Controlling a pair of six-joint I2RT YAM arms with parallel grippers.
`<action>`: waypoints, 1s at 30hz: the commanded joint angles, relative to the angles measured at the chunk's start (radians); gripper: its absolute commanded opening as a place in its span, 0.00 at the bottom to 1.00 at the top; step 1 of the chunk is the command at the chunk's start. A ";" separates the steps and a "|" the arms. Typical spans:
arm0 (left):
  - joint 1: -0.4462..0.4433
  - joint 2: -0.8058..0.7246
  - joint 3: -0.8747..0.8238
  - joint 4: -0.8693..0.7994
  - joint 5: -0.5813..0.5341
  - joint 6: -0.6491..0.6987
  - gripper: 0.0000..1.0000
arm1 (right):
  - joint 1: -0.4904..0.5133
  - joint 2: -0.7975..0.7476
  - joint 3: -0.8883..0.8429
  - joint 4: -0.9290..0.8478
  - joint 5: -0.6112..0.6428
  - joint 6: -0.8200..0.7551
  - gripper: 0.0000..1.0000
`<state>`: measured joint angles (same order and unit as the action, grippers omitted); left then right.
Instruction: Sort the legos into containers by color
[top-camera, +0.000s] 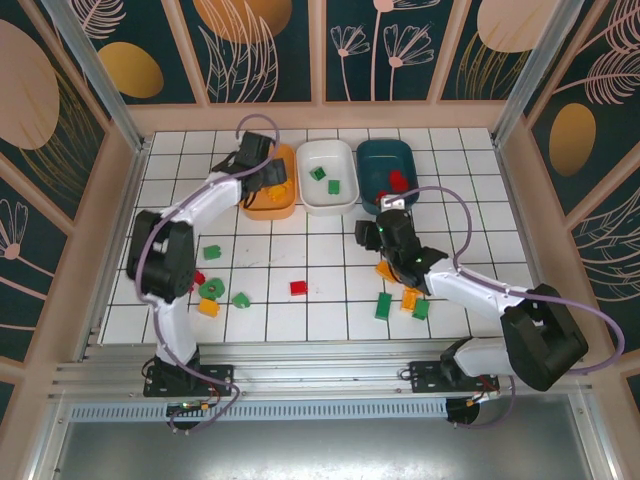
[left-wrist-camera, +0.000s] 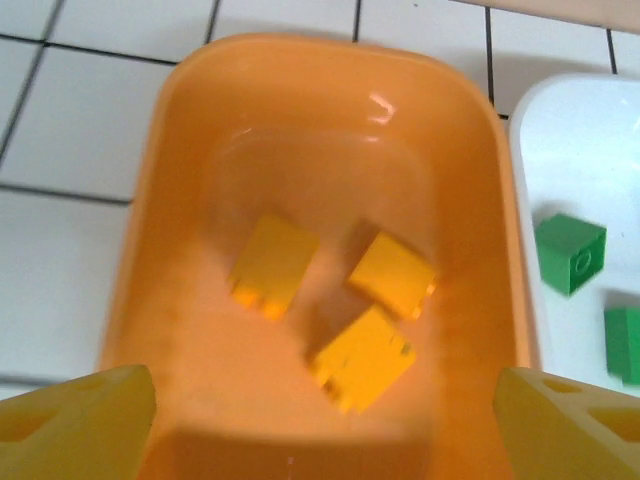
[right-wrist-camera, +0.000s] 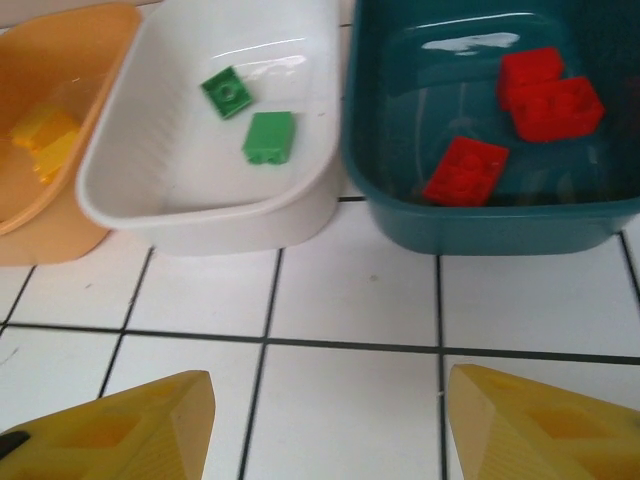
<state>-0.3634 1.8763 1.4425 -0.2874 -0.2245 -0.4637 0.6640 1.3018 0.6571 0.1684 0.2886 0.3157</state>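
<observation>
Legos (top-camera: 298, 288) lay scattered on the near tiles (top-camera: 330, 320): light, stiff, slick, probably best pinched across flat sides. Left gripper (left-wrist-camera: 322, 430), over the orange tub (left-wrist-camera: 150, 220), and right gripper (right-wrist-camera: 325, 430) both gaped empty.

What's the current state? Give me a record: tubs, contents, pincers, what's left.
orange tub: three yellow-orange bricks
white tub: two green bricks
teal tub: three red bricks
left pincer: open, empty, above orange tub
right pincer: open, empty, over tiles near tubs
loose bricks: about ten on tiles, mixed colours
</observation>
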 joint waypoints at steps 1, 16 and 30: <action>0.014 -0.260 -0.224 0.132 -0.044 -0.085 0.92 | 0.106 0.035 0.043 0.058 -0.013 -0.043 0.64; 0.245 -0.950 -0.869 0.140 0.052 -0.310 0.98 | 0.553 0.630 0.550 -0.096 -0.361 -0.258 0.70; 0.253 -0.966 -0.840 0.129 0.087 -0.311 0.99 | 0.581 0.835 0.710 -0.129 -0.389 -0.254 0.52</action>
<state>-0.1177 0.9234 0.5873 -0.1478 -0.1596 -0.7624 1.2381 2.1101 1.3315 0.0444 -0.1036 0.0570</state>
